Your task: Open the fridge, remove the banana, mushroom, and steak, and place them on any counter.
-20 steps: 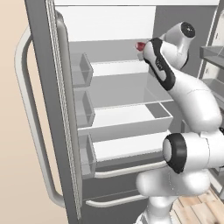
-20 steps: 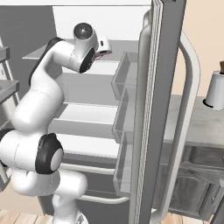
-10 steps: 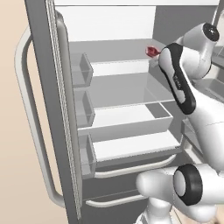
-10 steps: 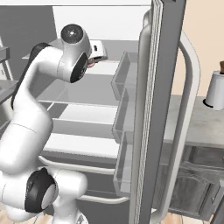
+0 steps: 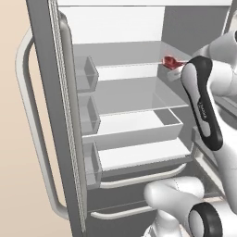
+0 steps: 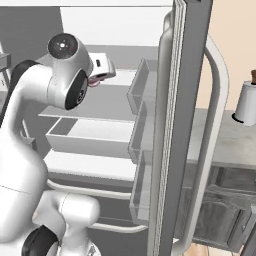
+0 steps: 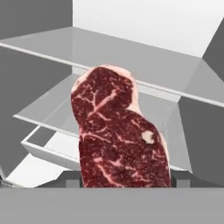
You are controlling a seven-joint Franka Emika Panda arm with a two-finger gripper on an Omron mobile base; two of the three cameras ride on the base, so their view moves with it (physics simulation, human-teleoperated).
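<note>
The fridge (image 5: 51, 115) stands open, its white shelves bare in all three views. My gripper (image 5: 175, 70) hangs at the height of the upper shelf, at the right side of the opening, shut on the steak (image 5: 169, 61), a flat red piece with pale marbling. From the right base view the steak (image 6: 93, 82) peeks out under the white hand (image 6: 101, 70). In the hand view the steak (image 7: 118, 131) stands upright in the middle and hides the fingertips, with fridge shelves behind it. The banana and the mushroom are out of view. The counter (image 6: 222, 142) lies right of the fridge door.
The open left door with its long pale handle (image 5: 28, 120) and door bins (image 5: 88, 115) flanks the opening. In the right base view the other door (image 6: 182, 125) stands between arm and counter. A white roll (image 6: 248, 102) stands on the counter. A deep drawer bin (image 5: 139, 129) sits mid-fridge.
The arm has swung rightward in the left base view, carrying the steak right and slightly down, away from the middle of the shelf. The grip has not changed.
</note>
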